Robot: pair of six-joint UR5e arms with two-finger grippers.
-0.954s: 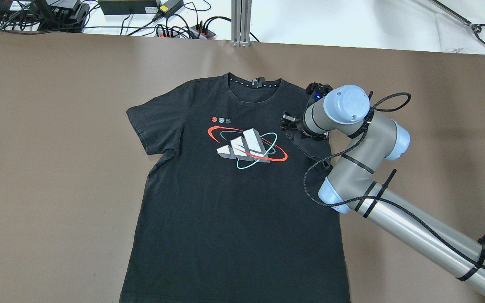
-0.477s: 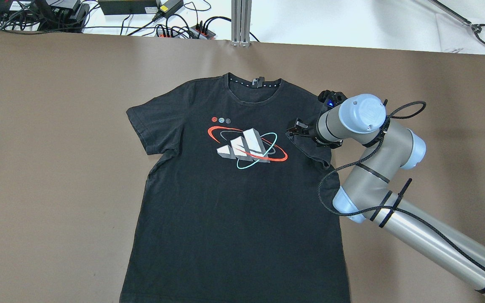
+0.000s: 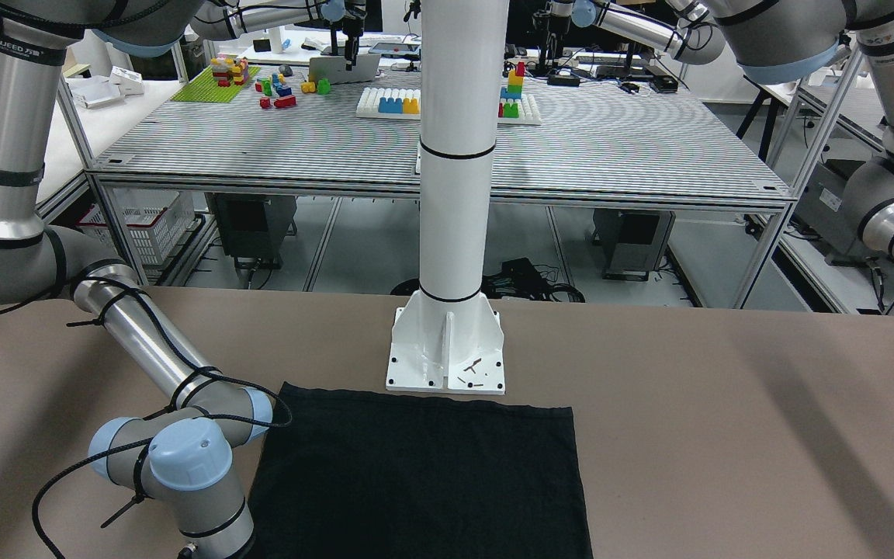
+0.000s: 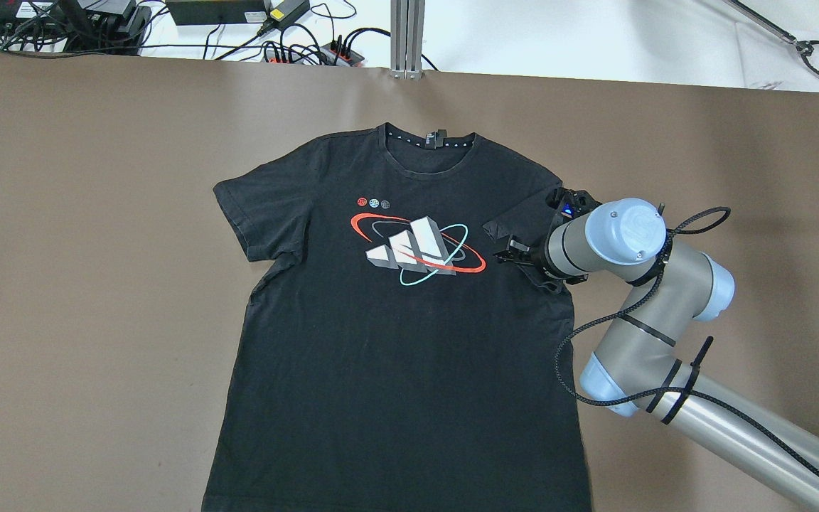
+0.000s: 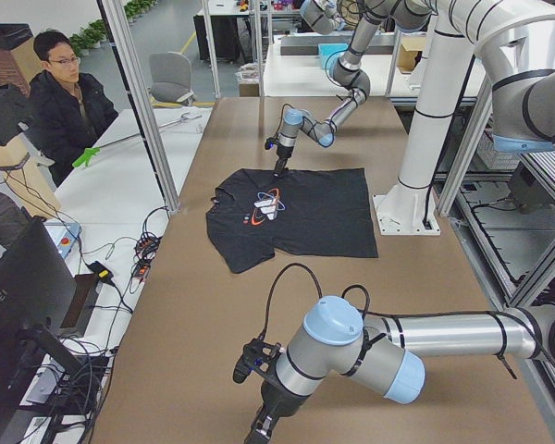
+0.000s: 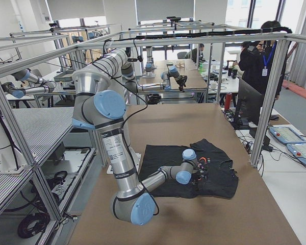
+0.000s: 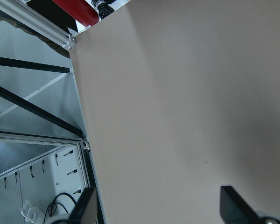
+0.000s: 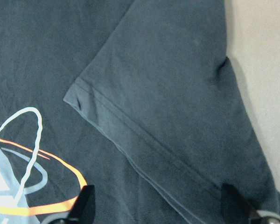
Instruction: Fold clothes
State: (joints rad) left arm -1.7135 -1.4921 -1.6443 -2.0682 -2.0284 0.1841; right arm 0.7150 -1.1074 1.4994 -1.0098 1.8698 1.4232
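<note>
The clothes are a black T-shirt (image 4: 395, 341) with a red, white and teal chest print, lying flat on the brown table (image 4: 97, 284). Its hem end shows in the front-facing view (image 3: 416, 473). The sleeve on the overhead view's right (image 4: 523, 220) is folded inward onto the chest; its hemmed edge fills the right wrist view (image 8: 168, 93). My right gripper (image 4: 511, 254) hovers over that sleeve near the armpit, open and empty. My left gripper (image 7: 158, 207) is open and empty over bare table far from the shirt; it also shows in the exterior left view (image 5: 259, 427).
The white pillar's base plate (image 3: 447, 349) stands at the shirt's hem. An aluminium post (image 4: 407, 35), power strips and cables (image 4: 310, 50) and a grabber tool (image 4: 807, 50) lie beyond the far edge. An operator (image 5: 69, 102) sits at the side.
My right gripper has drawn back from the folded sleeve's corner, moving right and toward the robot. The sleeve stays folded on the chest. The shirt body has not moved.
</note>
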